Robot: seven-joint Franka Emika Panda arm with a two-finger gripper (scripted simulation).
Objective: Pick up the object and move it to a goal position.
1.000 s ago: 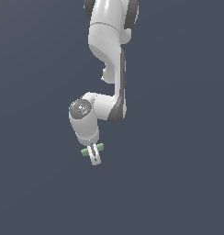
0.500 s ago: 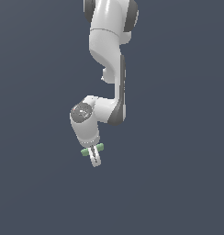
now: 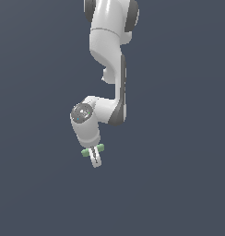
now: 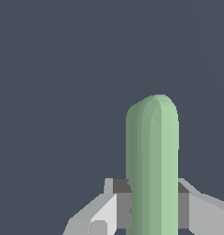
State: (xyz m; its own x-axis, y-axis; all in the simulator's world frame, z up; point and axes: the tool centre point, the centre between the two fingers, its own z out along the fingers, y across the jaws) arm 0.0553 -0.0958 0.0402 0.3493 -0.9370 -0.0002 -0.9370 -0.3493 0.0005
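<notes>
The bar (image 3: 92,150) is already in the grasp: the fingers (image 3: 97,159) are clamped on it near its middle, and its two pale green ends stick out on either side of them in the exterior view. In the wrist view the bar (image 4: 152,165) runs away from the camera between the two grey pads (image 4: 123,209), which press against its sides with no gap showing. The gripper (image 3: 95,159) hangs below the arm (image 3: 109,60) with the fingers pointing down and slightly tilted.

So the pick-up part looks done, and the step in hand is the carry to the goal. Nothing in either view marks a goal; there is only a plain dark blue-grey backdrop around the gripper, and no bench or surface can be made out beneath it, so I cannot tell how far along the carry is.

The next move calls for keeping the squeeze steady while the arm travels, since the bar is held across its width and could twist between the pads if the wrist swings sharply. A smooth translation with the wrist angle unchanged seems the safest way
</notes>
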